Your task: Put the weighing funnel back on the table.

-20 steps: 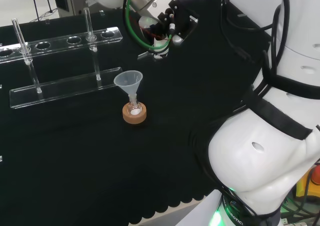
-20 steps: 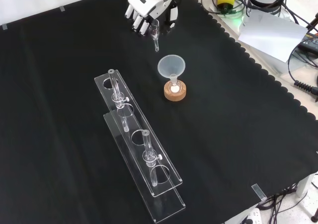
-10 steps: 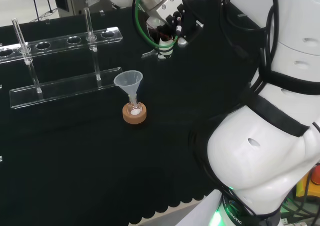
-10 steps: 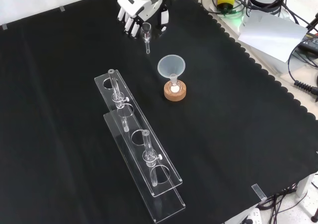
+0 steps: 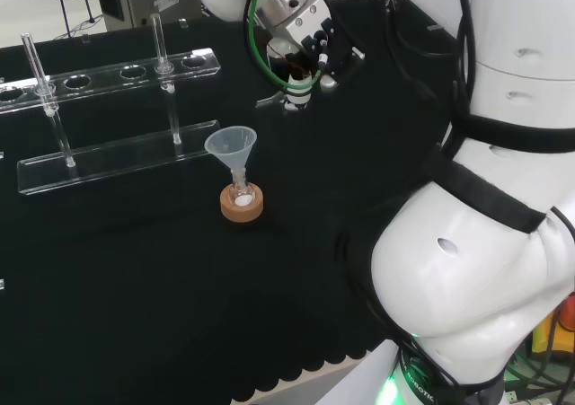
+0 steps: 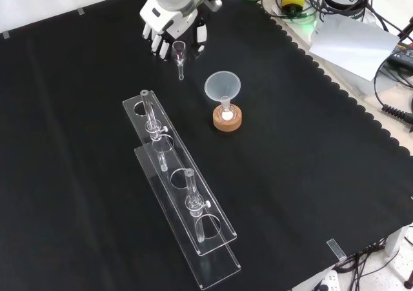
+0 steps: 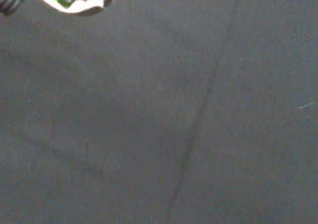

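My robot hand (image 6: pixel 169 28) grasps the weighing funnel (image 6: pixel 179 57) above the tabletop (image 6: pixel 77 142). Next step, probably: lower, then release.

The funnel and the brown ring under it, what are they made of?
The funnel looks like cloudy, see-through plastic or glass. The black cloth shows dimly through its cone, and the look alone does not tell which of the two it is. The ring looks like cork: light brown and matt, with no shine.

One funnel (image 6: pixel 222 84), one small flask (image 6: pixel 226 113), one cork ring (image 6: pixel 227 122), one clear rack (image 6: pixel 184 204), two tubes (image 6: pixel 148 107) in it, one weighing funnel (image 6: pixel 179 55), one robot hand (image 6: pixel 166 20).
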You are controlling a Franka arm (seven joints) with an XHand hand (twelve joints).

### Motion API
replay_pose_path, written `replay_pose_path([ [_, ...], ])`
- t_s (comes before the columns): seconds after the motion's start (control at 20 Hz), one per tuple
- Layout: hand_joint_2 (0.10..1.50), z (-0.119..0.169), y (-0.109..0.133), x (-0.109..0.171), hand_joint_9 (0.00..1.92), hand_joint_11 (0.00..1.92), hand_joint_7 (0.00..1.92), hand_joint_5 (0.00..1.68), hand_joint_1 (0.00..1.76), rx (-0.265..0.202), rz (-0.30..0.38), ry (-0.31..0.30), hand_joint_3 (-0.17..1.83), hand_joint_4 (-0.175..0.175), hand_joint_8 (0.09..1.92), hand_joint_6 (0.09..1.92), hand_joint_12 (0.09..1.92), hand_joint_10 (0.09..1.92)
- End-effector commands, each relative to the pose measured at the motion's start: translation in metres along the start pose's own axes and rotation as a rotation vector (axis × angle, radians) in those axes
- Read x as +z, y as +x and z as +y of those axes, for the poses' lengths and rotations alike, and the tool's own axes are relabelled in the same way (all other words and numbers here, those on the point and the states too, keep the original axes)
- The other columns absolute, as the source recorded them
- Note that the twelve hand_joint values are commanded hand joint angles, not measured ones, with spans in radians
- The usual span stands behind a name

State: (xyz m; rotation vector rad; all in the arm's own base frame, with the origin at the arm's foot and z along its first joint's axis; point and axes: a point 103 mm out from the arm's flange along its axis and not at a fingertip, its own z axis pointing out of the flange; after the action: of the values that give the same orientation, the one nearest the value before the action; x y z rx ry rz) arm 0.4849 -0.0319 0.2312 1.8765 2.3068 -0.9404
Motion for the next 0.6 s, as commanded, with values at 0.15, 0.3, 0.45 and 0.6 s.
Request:
replay_pose_path([
  [0.15, 0.63, 0.026, -0.006, 0.031, 1.13, 0.78, 0.77, 1.16, 1.1, 0.005, 0.081, -0.064, 0.81, 0.175, 0.58, 0.94, 1.09, 0.3],
  [0.3, 0.63, 0.035, -0.003, 0.045, 1.13, 0.78, 0.78, 1.16, 1.1, -0.005, 0.1, -0.051, 0.81, 0.175, 0.58, 0.94, 1.09, 0.31],
  [0.45, 0.63, 0.045, 0.002, 0.058, 1.13, 0.78, 0.78, 1.16, 1.1, -0.016, 0.118, -0.038, 0.81, 0.175, 0.58, 0.94, 1.09, 0.31],
  [0.6, 0.63, 0.053, 0.005, 0.067, 1.14, 0.78, 0.78, 1.16, 1.1, -0.024, 0.131, -0.032, 0.81, 0.175, 0.58, 0.94, 1.09, 0.31],
])
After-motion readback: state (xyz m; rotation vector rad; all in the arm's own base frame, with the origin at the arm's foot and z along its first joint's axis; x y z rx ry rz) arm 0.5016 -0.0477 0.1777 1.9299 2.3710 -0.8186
